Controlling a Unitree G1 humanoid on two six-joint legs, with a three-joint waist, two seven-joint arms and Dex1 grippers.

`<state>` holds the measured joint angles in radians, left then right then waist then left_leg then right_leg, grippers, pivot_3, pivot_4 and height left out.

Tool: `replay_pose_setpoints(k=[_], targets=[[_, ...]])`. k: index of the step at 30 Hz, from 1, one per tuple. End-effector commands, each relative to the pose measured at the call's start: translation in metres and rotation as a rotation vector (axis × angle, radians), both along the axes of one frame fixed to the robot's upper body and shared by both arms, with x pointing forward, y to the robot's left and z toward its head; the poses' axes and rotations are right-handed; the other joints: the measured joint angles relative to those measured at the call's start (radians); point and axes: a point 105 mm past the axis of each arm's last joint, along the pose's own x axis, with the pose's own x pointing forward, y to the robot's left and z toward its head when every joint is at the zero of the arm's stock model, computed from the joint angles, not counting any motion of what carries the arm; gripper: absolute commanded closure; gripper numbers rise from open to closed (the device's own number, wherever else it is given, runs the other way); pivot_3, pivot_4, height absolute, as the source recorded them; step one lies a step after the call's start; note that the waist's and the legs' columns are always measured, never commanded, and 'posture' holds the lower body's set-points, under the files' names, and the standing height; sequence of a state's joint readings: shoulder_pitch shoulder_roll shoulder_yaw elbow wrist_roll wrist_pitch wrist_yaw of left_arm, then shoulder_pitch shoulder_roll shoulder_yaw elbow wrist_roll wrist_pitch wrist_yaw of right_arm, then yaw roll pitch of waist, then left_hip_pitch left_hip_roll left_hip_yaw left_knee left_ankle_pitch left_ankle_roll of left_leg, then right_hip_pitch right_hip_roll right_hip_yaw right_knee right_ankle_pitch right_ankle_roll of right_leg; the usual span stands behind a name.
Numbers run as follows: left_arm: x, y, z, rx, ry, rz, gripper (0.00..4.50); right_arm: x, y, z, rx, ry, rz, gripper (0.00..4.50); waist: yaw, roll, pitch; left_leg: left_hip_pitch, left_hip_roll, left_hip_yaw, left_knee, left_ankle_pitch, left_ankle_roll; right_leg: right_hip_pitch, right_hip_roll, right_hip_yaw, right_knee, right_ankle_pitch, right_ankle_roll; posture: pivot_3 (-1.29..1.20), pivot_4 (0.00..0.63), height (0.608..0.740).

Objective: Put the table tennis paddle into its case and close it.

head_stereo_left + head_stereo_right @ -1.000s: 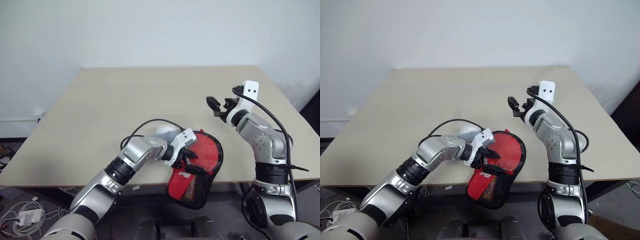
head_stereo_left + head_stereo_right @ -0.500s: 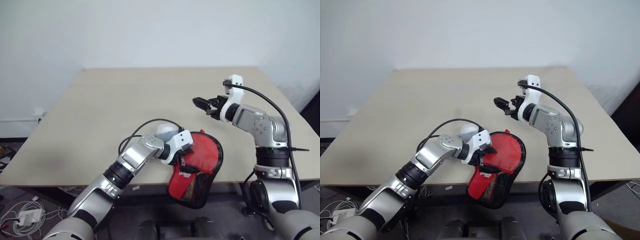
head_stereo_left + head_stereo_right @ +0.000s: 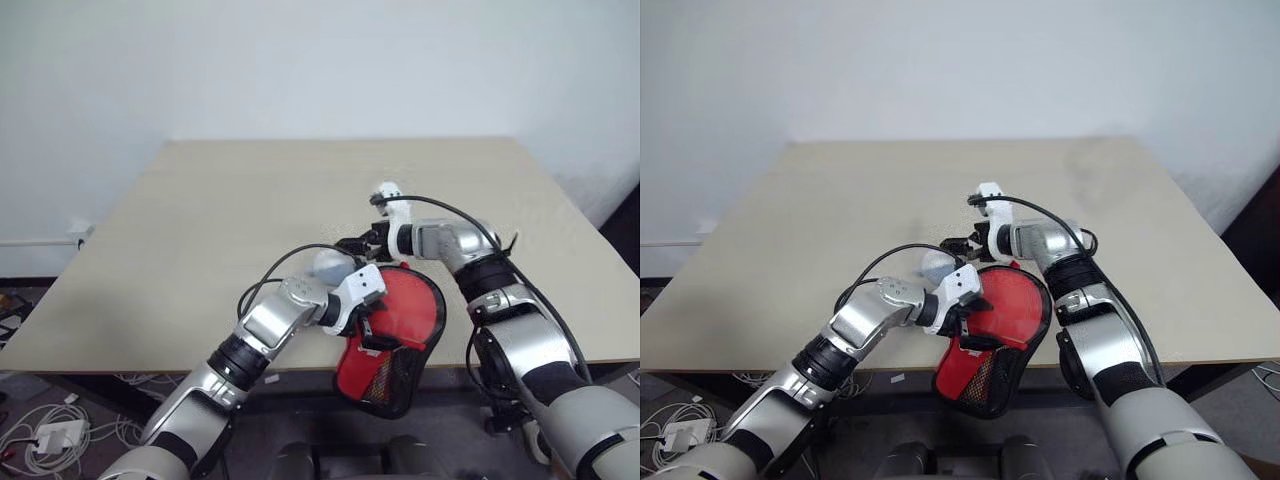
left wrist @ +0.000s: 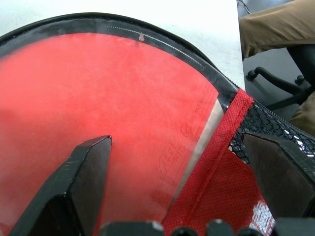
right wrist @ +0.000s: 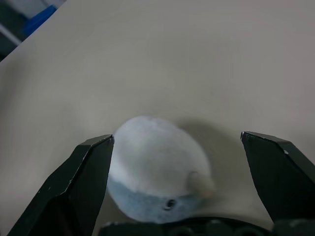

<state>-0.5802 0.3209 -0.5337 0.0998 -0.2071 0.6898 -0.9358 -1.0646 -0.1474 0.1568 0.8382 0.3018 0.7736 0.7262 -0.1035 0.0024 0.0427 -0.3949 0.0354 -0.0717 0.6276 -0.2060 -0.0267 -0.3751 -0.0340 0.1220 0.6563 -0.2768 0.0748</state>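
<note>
The case [image 3: 392,340], a paddle-shaped soft cover of black fabric with a red panel and black mesh, lies at the near edge of the beige table [image 3: 200,210], its narrow mesh end hanging over that edge and its round end resting on the tabletop. Its long axis runs from the near edge inward, tilted a little toward the right. Inside it the table tennis paddle [image 4: 98,113] shows a smooth red rubber face with a black rim; its handle is hidden under the red fabric and mesh. The left gripper [image 3: 368,312] sits over the case, its black fingers spread wide to either side of the red face, closed on nothing. The right gripper [image 3: 352,244] hangs just beyond the case, fingers wide apart, pointing at a small soft round grey-white plush toy, partly hidden behind the left wrist.
</note>
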Motion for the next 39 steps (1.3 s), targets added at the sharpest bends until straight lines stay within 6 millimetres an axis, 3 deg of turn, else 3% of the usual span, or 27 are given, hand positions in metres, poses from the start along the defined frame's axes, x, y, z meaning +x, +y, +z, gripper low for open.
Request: replay_pose_setpoints(k=[1, 5, 15, 19, 23, 29, 33, 36, 39], targets=[[-0.018, 0.012, -0.038, 0.11, 0.141, 0.019, 0.03, 0.004, 0.012, 0.017, 0.003, -0.065, 0.054, 0.0, 0.001, 0.0, 0.0, 0.0, 0.0, 0.0, 0.0, 0.0, 0.0, 0.0, 0.0, 0.0, 0.0, 0.0, 0.0, 0.0, 0.0, 0.74], [-0.017, 0.014, -0.038, 0.112, 0.139, 0.033, 0.03, -0.003, 0.023, 0.011, -0.009, -0.037, 0.123, 0.0, 0.0, -0.001, 0.0, 0.0, 0.0, 0.0, 0.0, 0.0, 0.0, 0.0, 0.0, 0.0, 0.0, 0.0, 0.0, 0.0, 0.0, 0.74], [-0.015, 0.016, -0.037, 0.115, 0.135, 0.059, 0.03, -0.001, 0.028, 0.002, -0.074, -0.052, 0.132, 0.0, -0.001, -0.001, 0.0, 0.0, 0.0, -0.001, 0.0, 0.0, 0.0, 0.0, 0.0, 0.0, 0.001, 0.0, 0.0, 0.0, 0.0, 0.74], [-0.013, 0.016, -0.037, 0.115, 0.135, 0.068, 0.0, 0.007, 0.025, 0.003, -0.098, -0.099, 0.088, 0.85, -0.001, -0.001, -0.001, 0.001, 0.0, -0.001, 0.0, 0.0, 0.0, 0.0, 0.0, 0.0, 0.001, 0.0, 0.0, 0.0, 0.0, 0.74], [-0.013, 0.017, -0.037, 0.115, 0.14, 0.076, 0.0, 0.013, 0.021, 0.006, -0.089, -0.112, 0.032, 2.27, -0.002, -0.001, -0.001, 0.001, 0.0, -0.001, 0.0, 0.0, 0.0, 0.0, 0.0, 0.0, 0.001, 0.0, 0.0, 0.0, 0.0, 0.74], [-0.012, 0.017, -0.037, 0.116, 0.144, 0.08, 0.0, 0.004, 0.025, -0.001, -0.119, -0.071, 0.11, 4.35, -0.003, -0.001, -0.001, 0.001, 0.0, -0.001, 0.0, 0.0, 0.0, 0.001, 0.0, 0.0, 0.001, 0.0, 0.0, 0.0, 0.0, 0.74], [-0.011, 0.016, -0.037, 0.114, 0.149, 0.085, 0.0, 0.012, 0.023, 0.004, -0.126, -0.107, 0.052, 4.45, -0.003, -0.001, -0.001, 0.001, 0.0, -0.001, 0.0, 0.0, 0.0, 0.001, 0.0, 0.0, 0.001, 0.0, 0.0, 0.0, 0.0, 0.74], [-0.012, 0.016, -0.039, 0.129, 0.187, 0.09, 0.0, 0.041, 0.003, 0.04, -0.042, -0.216, -0.176, 4.45, -0.001, -0.001, -0.001, 0.001, 0.0, -0.001, 0.0, 0.0, 0.0, 0.001, 0.0, -0.001, 0.001, 0.0, 0.0, 0.0, 0.0, 0.74], [-0.012, 0.016, -0.039, 0.131, 0.211, 0.095, 0.0, 0.057, -0.018, 0.069, 0.03, -0.29, -0.313, 4.45, -0.001, -0.001, -0.001, 0.001, 0.0, -0.001, 0.0, 0.0, 0.0, 0.001, 0.0, -0.001, 0.001, 0.0, 0.0, 0.0, 0.0, 0.74]])
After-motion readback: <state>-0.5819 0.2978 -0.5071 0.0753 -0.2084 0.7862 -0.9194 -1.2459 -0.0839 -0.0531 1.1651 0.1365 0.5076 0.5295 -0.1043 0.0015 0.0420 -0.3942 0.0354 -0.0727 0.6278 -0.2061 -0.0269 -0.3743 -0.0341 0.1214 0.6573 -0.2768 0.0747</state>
